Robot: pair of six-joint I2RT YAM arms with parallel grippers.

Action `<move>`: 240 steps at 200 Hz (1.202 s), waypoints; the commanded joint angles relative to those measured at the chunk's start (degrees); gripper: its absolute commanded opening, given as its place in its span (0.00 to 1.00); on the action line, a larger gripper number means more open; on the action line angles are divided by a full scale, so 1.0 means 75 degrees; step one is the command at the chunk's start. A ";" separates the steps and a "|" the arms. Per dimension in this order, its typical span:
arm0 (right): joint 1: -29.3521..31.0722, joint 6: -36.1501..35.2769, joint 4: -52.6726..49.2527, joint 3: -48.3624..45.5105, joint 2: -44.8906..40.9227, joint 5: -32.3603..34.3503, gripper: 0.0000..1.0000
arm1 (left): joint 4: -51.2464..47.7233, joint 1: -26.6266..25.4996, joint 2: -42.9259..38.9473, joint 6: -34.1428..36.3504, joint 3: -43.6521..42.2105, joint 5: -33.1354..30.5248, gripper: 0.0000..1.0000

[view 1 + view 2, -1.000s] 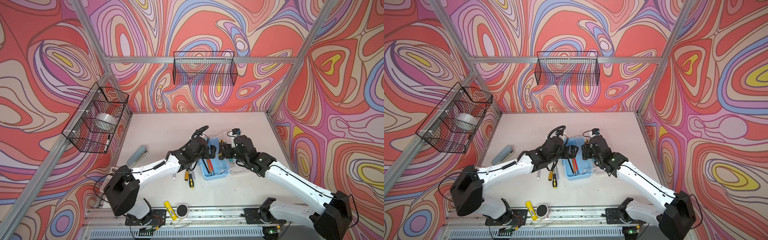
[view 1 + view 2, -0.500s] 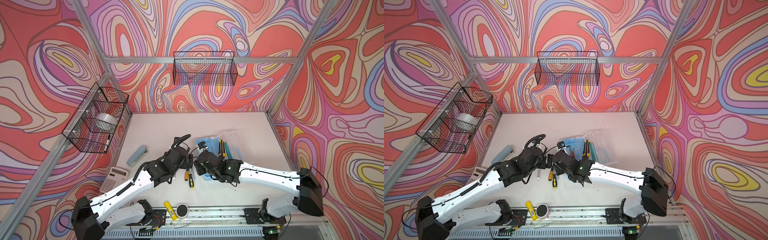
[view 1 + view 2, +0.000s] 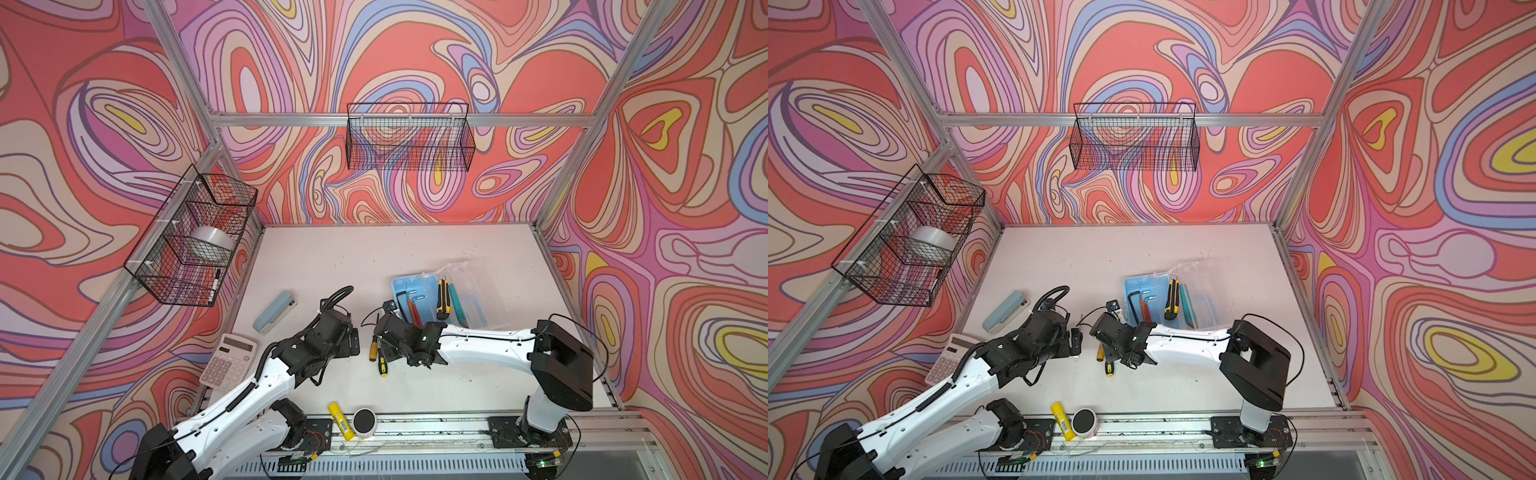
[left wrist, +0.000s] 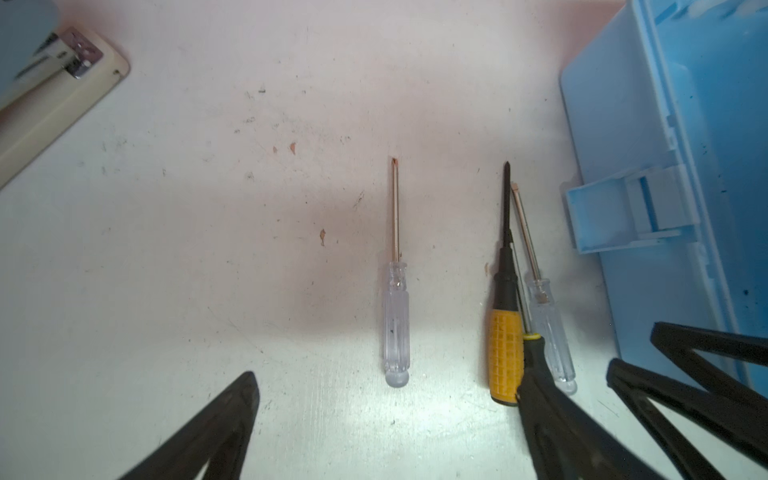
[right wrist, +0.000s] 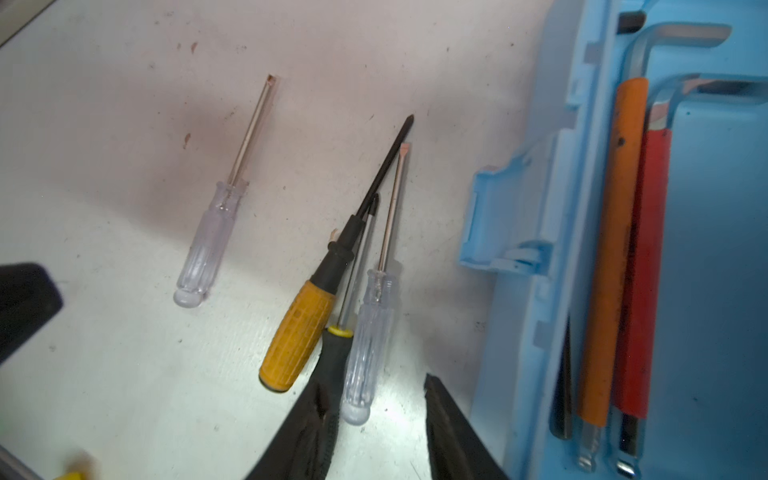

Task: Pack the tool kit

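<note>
Well, the case (image 3: 405, 286) lies open right of the table's (image 3: 374, 257) middle. My right gripper (image 5: 374, 399), half-spread, straddles the clear screwdriver's (image 5: 370, 332) handle, whose shaft runs parallel to the case's latch side; it maybe grazes the black-handled neighbour (image 5: 332, 365). Further off, my left gripper (image 4: 388, 380) gapes, empty.

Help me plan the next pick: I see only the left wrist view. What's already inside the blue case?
Observer: Several hex keys lie side by side in the case, one in an orange sleeve and one in a red sleeve.
Operator: Is the right gripper on a screwdriver yet?
Observer: Not gripping. The right gripper has its jaws apart on either side of the handle of the clear screwdriver nearest the case, with a gap showing on the case side.
</note>
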 commanded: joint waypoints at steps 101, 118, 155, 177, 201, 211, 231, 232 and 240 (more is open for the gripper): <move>-0.0194 0.0024 -0.0165 0.0694 0.1164 -0.0321 0.27 | 0.1127 0.0233 0.0529 -0.0284 -0.0347 0.0663 0.92; -0.0217 0.0028 -0.0210 0.0767 0.1275 -0.0341 0.27 | 0.1133 0.0245 0.0540 -0.0278 -0.0347 0.0608 0.92; -0.0242 0.0037 -0.0285 0.0873 0.1473 -0.0354 0.26 | 0.1224 0.0257 0.0609 -0.0303 -0.0347 0.0612 0.92; -0.0238 0.0069 -0.0335 0.0941 0.1596 -0.0362 0.26 | 0.1274 0.0269 0.0657 -0.0319 -0.0347 0.0627 0.92; -0.0290 0.0119 -0.0262 0.0911 0.1625 -0.0327 0.27 | 0.1319 0.0269 0.0653 -0.0313 -0.0355 0.0624 0.92; -0.0322 0.0119 -0.0261 0.0941 0.1663 -0.0353 0.28 | 0.1341 0.0269 0.0666 -0.0312 -0.0358 0.0621 0.92; -0.0397 0.0141 -0.0200 0.0946 0.1709 -0.0438 0.31 | 0.1367 0.0272 0.0700 -0.0290 -0.0364 0.0639 0.92; -0.0398 0.0136 -0.0184 0.0946 0.1713 -0.0448 0.31 | 0.1373 0.0270 0.0702 -0.0290 -0.0367 0.0638 0.92; -0.0429 0.0133 -0.0136 0.0918 0.1721 -0.0482 0.31 | 0.1402 0.0276 0.0717 -0.0286 -0.0376 0.0648 0.92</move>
